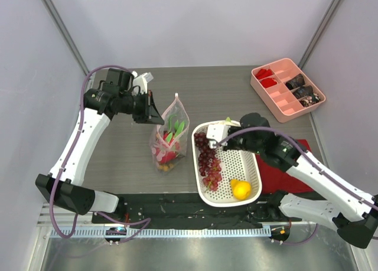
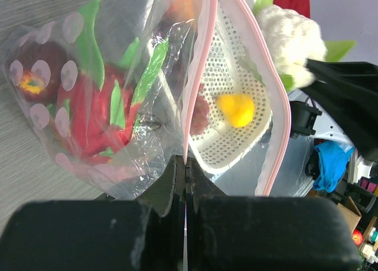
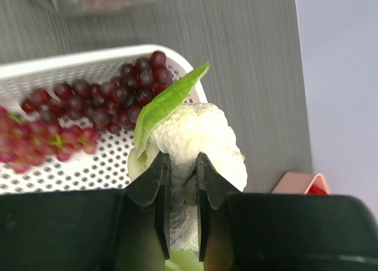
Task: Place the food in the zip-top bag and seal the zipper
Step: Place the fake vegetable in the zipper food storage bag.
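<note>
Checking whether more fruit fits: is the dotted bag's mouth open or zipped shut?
Open. On the zip-top bag the pink rims stand wide apart in the left wrist view; the left gripper pinches one.

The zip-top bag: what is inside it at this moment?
Inside the zip-top bag lie a pink dragon fruit, a dark red fruit and something orange. The crinkled plastic and the dragon fruit cover whatever lies beneath them.

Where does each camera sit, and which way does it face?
Top external: above and behind, looking down at the table; both arms show.
Left wrist: on the left arm, looking past the left gripper pinching the zip-top bag.
Right wrist: looking past the right gripper clamping the white bulb.
Shared: both wrist views show the white basket.
</note>
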Motion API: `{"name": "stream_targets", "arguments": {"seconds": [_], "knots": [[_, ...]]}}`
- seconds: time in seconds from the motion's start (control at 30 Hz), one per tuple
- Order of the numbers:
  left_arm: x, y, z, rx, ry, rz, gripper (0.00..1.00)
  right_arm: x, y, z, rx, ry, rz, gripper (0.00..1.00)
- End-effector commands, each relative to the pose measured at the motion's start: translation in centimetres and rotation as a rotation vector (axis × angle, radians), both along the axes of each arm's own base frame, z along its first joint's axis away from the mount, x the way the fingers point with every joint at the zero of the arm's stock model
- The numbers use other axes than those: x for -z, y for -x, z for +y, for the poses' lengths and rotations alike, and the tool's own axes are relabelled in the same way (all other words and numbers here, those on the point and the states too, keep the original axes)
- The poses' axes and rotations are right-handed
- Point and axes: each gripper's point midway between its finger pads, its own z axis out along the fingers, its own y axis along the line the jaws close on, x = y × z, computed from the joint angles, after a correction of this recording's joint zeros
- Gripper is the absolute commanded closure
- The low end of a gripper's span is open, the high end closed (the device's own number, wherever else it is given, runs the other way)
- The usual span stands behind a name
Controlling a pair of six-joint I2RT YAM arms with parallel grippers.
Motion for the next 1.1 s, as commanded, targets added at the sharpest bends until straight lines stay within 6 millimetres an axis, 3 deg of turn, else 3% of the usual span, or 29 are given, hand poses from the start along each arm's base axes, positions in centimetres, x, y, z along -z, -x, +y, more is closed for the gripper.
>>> {"name": "stream_targets", "arguments": {"seconds": [0.0,0.13,0.2,0.23,0.3,0.33,0.5,0.57,0.6,0.73,0.87,1.07], "knots": [[-1.4,-0.7,-0.4,0.012,0.035,-0.052,1.0,-6.9,1.6,1.2,0.143,-0.314,0.181,0.99],[-1.1,-0.8,-0.4,0.005,0.034,-0.041,1.0,-12.0,2.4,1.3,0.2,-0.486,0.247,0.99],[-1.0,-1.0,-0.3,-0.002,0.029,-0.045,1.0,-13.3,2.6,1.7,0.227,-0.546,0.293,0.99],[-1.0,-1.0,-0.3,-0.009,0.027,-0.041,1.0,-15.4,2.8,1.8,0.221,-0.598,0.286,0.99],[-1.1,-1.3,-0.3,-0.018,0.029,-0.049,1.0,-16.9,2.6,2.7,0.231,-0.661,0.338,0.99],[-1.4,-1.4,-0.3,-0.024,0.032,-0.054,1.0,-19.3,2.8,2.9,0.214,-0.717,0.33,0.99],[-2.6,-2.3,-0.3,-0.072,0.041,-0.087,1.0,-25.2,1.0,5.6,0.202,-0.9,0.354,0.99],[-3.2,-2.7,-0.3,-0.086,0.042,-0.108,1.0,-25.3,-0.3,7.5,0.23,-0.954,0.424,0.99],[-3.3,-2.8,-0.2,-0.091,0.041,-0.11,1.0,-26.4,-0.8,8.0,0.23,-1.006,0.433,0.99],[-3.8,-2.9,-0.1,-0.109,0.037,-0.126,1.0,-26.0,-2.9,10.1,0.326,-1.121,0.565,0.99],[-4.0,-3.0,0.1,-0.138,0.039,-0.136,1.0,-22.4,-5.5,12.0,0.517,-1.18,0.681,0.99],[-4.6,-3.2,0.9,-0.193,0.027,-0.176,1.0,-16.9,-6.6,12.5,0.772,-1.124,0.743,0.99]]}}
